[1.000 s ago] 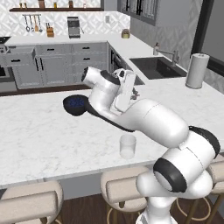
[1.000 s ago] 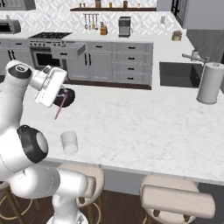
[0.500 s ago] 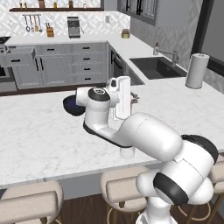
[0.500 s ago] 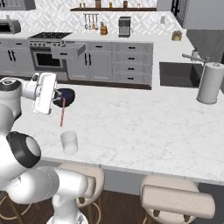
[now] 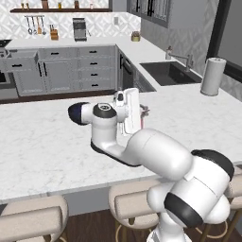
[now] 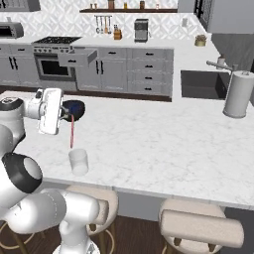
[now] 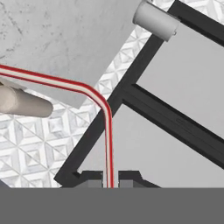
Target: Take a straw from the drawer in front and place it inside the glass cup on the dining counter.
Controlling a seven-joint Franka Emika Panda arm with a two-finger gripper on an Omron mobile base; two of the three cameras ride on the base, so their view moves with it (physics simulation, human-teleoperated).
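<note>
At the left of the right base view, the fingers [image 6: 71, 117] are closed on the top of the straw [image 6: 72, 133], which hangs upright above the glass cup [image 6: 78, 162] on the white marble tabletop [image 6: 163, 144]. In the hand view, the straw [image 7: 108, 144] rises between the 2 fingers [image 7: 92, 178] and bends left. The drawer [image 6: 77, 58] stands open at upper left.

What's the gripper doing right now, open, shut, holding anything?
Gripper: shut on the straw, which hangs down from it above the cup on the counter.
</note>
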